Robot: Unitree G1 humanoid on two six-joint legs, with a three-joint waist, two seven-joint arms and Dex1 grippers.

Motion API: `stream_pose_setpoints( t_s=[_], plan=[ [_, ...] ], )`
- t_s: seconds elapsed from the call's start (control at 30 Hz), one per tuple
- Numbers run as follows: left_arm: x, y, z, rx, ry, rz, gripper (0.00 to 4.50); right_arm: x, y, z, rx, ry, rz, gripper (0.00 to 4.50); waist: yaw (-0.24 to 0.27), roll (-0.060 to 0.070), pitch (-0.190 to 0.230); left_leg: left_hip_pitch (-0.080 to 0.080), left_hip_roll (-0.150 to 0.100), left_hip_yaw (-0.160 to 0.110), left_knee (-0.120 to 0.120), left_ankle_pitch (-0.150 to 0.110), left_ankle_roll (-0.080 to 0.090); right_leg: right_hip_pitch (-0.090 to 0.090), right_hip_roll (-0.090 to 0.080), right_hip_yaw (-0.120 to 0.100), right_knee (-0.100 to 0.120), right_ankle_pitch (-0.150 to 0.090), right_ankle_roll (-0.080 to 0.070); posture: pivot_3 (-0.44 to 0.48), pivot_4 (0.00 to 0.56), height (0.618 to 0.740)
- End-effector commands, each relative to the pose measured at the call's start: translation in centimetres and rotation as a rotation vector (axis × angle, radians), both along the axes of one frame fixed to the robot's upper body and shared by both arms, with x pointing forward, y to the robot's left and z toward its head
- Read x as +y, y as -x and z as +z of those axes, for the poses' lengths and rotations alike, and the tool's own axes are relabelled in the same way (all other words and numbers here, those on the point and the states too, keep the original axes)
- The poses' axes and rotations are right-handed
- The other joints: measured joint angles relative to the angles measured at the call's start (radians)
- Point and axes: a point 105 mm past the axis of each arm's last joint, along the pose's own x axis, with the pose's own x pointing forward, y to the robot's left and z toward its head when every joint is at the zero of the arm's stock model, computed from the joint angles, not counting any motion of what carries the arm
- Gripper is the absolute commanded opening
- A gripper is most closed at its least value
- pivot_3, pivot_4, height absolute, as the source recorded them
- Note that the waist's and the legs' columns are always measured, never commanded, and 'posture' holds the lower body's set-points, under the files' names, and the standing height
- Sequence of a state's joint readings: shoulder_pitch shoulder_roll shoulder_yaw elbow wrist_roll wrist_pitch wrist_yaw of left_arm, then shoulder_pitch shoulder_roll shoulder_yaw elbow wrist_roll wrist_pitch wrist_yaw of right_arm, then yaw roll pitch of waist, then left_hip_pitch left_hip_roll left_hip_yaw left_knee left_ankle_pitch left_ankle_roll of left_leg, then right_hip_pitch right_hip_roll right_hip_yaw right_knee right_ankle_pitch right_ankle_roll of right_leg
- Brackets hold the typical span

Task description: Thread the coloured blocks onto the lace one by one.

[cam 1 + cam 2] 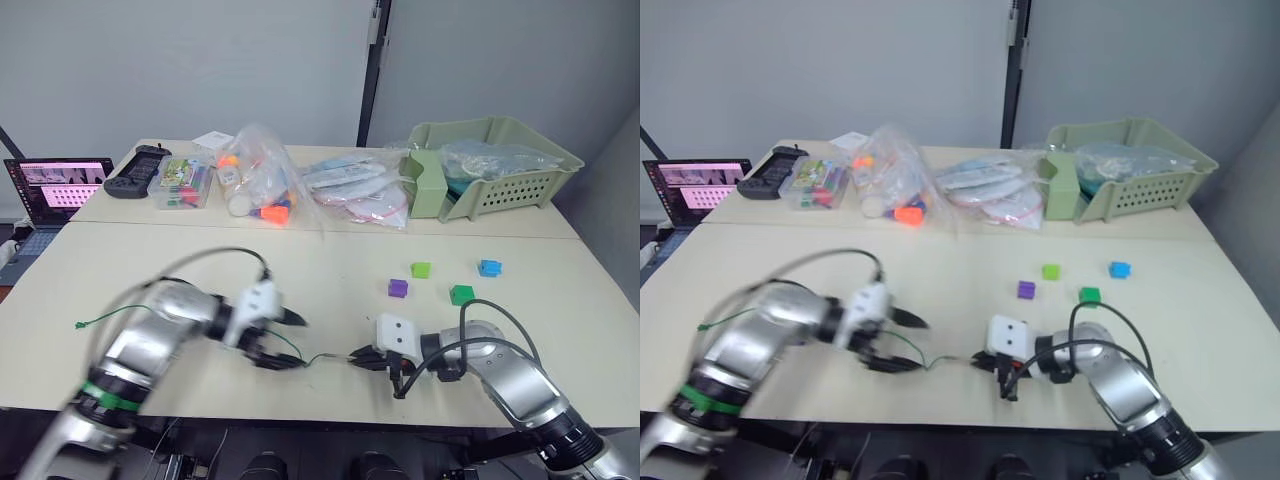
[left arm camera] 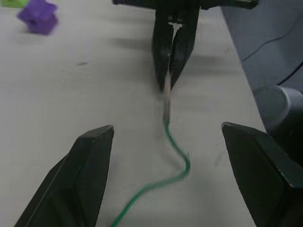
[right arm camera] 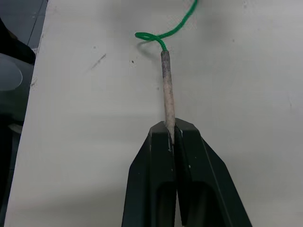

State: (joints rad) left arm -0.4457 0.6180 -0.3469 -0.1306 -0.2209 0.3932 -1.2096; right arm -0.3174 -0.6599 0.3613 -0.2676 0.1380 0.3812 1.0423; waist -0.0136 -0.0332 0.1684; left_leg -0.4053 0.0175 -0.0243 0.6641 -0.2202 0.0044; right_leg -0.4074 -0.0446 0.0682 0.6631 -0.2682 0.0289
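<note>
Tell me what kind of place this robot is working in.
Probably a lab or test room, not a home: a plain table against bare grey walls, an open laptop and a handheld controller at its edge, and bagged toys beside a green basket.

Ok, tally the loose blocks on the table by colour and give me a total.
Purple block: 1
Lime green block: 1
Dark green block: 1
Blue block: 1
Total: 4 blocks, all lying apart on the table, none yet on the lace.
</note>
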Motion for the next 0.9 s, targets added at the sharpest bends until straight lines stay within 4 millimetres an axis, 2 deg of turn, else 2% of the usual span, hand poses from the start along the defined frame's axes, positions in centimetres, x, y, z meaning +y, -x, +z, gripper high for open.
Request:
stream_pose_setpoints(
  t_s=[0.03, 0.27, 0.37, 0.67, 0.9],
  plan=[
    [-1.07, -0.74, 0.14, -0.083, -0.032, 0.020, 3.82, 0.28, 0.12, 0.53, -0.022, -0.003, 0.005, 0.00, -0.005, 0.000, 0.000, 0.001, 0.000, 0.000, 0.000, 0.000, 0.000, 0.000, 0.000, 0.000, 0.000, 0.000, 0.000, 0.000, 0.150, 0.740],
    [-1.21, -1.01, -0.09, -0.090, -0.042, 0.026, 3.82, 0.47, 0.21, 0.52, -0.020, -0.002, 0.001, 0.00, -0.004, 0.000, 0.000, 0.001, 0.000, 0.000, 0.000, 0.000, 0.000, 0.000, 0.000, 0.000, 0.000, 0.000, 0.000, 0.000, 0.150, 0.740],
    [-1.21, -0.94, -0.06, -0.091, -0.043, 0.022, 2.97, 0.49, 0.20, 0.49, -0.020, -0.001, 0.000, 0.00, 0.000, 0.000, 0.000, 0.001, 0.000, 0.000, 0.000, 0.000, 0.000, 0.000, 0.000, 0.000, 0.000, 0.000, 0.000, 0.000, 0.150, 0.740],
    [-1.29, -0.76, 0.16, -0.084, -0.030, 0.019, 0.04, 0.61, 0.13, 0.38, -0.018, -0.004, -0.002, 0.00, -0.001, 0.000, 0.000, 0.001, 0.000, 0.000, 0.000, 0.000, 0.000, 0.001, 0.000, 0.000, 0.000, 0.000, 0.000, 0.000, 0.150, 0.740],
    [-1.34, -0.53, 0.30, -0.082, -0.018, 0.012, 0.04, 0.68, 0.30, -0.06, -0.006, 0.008, 0.005, 0.00, -0.001, 0.000, 0.000, 0.001, -0.001, 0.000, 0.000, 0.000, 0.000, 0.001, 0.000, 0.000, 0.000, 0.000, 0.000, 0.000, 0.150, 0.740]
  ],
)
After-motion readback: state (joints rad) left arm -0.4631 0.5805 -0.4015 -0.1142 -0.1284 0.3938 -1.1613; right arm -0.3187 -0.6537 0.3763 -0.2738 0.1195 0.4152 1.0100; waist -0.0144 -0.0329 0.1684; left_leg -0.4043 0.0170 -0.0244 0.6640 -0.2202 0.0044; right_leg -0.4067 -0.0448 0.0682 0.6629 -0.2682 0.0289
